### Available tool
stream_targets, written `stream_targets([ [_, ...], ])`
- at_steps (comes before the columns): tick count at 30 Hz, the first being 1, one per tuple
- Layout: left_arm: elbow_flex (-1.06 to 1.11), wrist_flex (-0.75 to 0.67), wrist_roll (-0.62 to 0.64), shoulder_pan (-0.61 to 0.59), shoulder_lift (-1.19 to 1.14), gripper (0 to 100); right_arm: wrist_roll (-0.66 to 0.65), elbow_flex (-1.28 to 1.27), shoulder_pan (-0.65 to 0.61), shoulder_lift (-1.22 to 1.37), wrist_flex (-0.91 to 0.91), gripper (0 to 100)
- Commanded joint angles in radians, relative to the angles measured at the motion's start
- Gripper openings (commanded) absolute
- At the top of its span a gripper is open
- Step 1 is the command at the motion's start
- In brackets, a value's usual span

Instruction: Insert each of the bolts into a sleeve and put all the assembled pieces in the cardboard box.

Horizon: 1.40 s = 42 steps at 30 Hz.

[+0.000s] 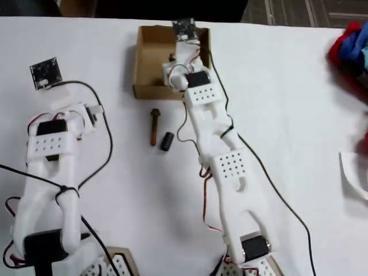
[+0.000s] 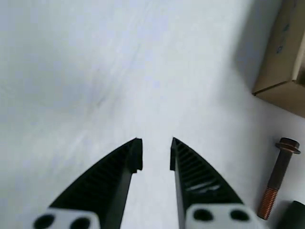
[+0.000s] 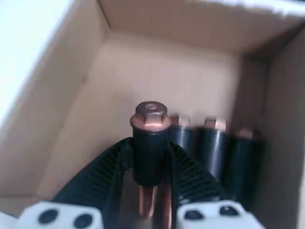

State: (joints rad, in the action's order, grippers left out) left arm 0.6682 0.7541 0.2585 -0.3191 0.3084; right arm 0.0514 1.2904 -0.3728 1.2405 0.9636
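Right hand (image 3: 150, 152) grips a sleeved bolt (image 3: 150, 121) inside the cardboard box (image 3: 157, 67); left hand (image 2: 156, 153) parted.

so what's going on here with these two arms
The right gripper is down inside the cardboard box, shut on an assembled bolt and sleeve. Three more assembled pieces already sit side by side in the box next to it. The left gripper hangs open over the table, holding nothing. One loose bolt and one black sleeve lie on the table between the arms, not yet put together.
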Motion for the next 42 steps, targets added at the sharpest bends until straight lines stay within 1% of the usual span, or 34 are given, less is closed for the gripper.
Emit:
stream_targets([
  [1,-0.035,-0.005,-0.006,0.005,0.008,12,0.002,0.066,-0.012,-0.028,0.058,2.0],
  [5,-0.028,-0.025,-0.008,0.011,0.008,12,0.0,0.068,-0.004,-0.028,0.073,2.0],
  [9,-0.036,-0.025,-0.006,0.012,0.009,12,0.0,0.068,-0.015,-0.03,0.134,2.0],
  [12,-0.035,-0.025,-0.009,0.034,0.009,12,0.0,0.068,-0.018,-0.028,0.14,2.0],
  [16,-0.028,-0.025,-0.011,0.06,0.009,12,0.0,0.068,-0.022,-0.027,0.108,2.0],
  [28,-0.028,-0.025,-0.011,0.057,0.009,12,-0.002,0.057,-0.022,-0.019,-0.031,2.1],
  [42,-0.03,-0.025,-0.011,0.055,0.009,12,-0.002,0.044,-0.022,-0.016,-0.031,2.1],
])
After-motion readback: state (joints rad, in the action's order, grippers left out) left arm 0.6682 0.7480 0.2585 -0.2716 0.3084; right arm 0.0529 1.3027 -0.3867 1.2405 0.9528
